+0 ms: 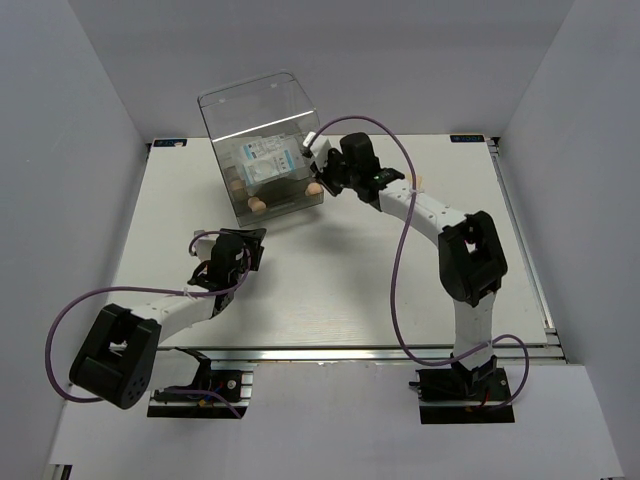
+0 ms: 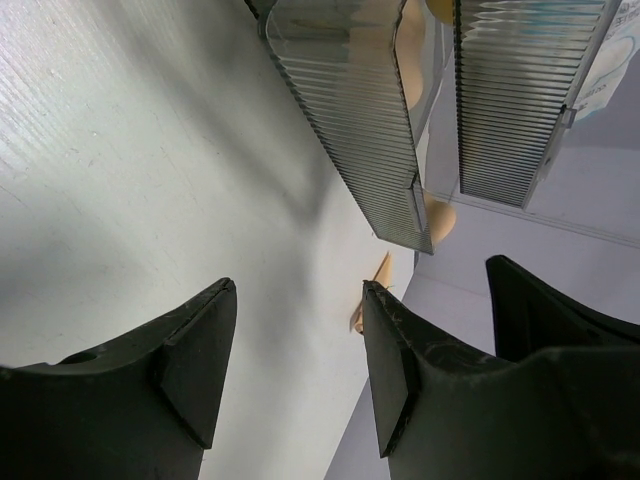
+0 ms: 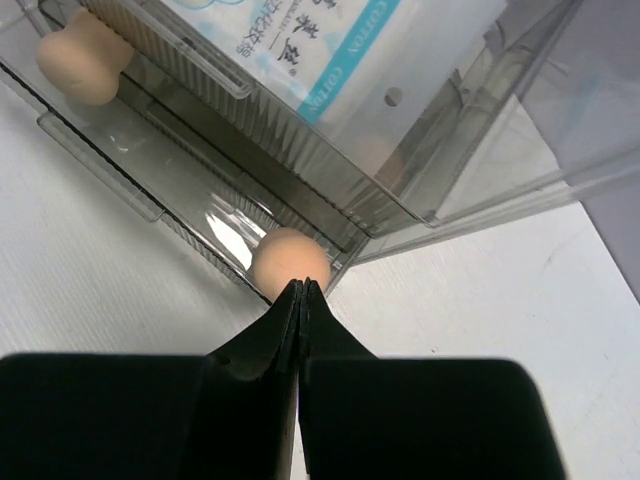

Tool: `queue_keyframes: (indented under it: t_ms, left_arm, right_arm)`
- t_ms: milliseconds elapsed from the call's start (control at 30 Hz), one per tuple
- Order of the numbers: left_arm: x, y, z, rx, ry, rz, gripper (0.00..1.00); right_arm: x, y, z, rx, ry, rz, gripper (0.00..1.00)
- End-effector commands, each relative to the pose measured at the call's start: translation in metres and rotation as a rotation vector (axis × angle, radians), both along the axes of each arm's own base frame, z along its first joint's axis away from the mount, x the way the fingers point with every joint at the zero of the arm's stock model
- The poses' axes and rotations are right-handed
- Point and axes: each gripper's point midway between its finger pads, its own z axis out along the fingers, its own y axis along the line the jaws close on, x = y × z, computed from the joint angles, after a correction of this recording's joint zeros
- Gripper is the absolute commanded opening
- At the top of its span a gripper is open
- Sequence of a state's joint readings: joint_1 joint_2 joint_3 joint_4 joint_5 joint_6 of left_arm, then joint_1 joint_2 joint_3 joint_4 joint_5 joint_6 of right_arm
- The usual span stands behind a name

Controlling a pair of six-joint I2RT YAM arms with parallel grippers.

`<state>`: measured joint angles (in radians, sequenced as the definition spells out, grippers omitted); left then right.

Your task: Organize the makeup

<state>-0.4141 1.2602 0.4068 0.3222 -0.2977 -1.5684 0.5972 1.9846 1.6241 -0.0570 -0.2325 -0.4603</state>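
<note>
Beside sponge [image 3: 290, 262], right end effector [image 3: 301, 290], closed

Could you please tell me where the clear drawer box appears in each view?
Top external: clear drawer box at upper middle.
Left wrist: the box fills the upper right, ribbed fronts showing.
Right wrist: the box spans the top.
Shared landmark: white-and-blue packets inside it.

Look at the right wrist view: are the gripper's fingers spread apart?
No, the right gripper is shut, its tips meeting near a peach sponge.
</note>
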Motion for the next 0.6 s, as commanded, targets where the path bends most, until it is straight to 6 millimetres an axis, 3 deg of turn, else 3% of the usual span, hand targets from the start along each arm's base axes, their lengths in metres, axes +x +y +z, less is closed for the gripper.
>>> queue_keyframes:
  t_ms: [0,200,333,567]
  left_arm:
    - [0.0,0.002,0.011,-0.009,-0.03,0.003,0.63]
    - [-0.005,0.006,0.008,-0.013,-0.025,0.016,0.63]
    - [-0.005,0.006,0.008,-0.011,-0.025,0.017,0.63]
    - [-0.004,0.006,0.01,-0.009,-0.025,0.019,0.63]
  right_arm:
    - [0.002,0.009,0.0,-0.006,-0.004,0.031,0.0]
    - [0.009,0.015,-0.02,-0.036,0.033,0.042,0.0]
    - [0.012,0.02,-0.021,-0.033,0.034,0.049,0.0]
    - [0.009,0.048,-0.022,-0.031,0.041,0.1,0.0]
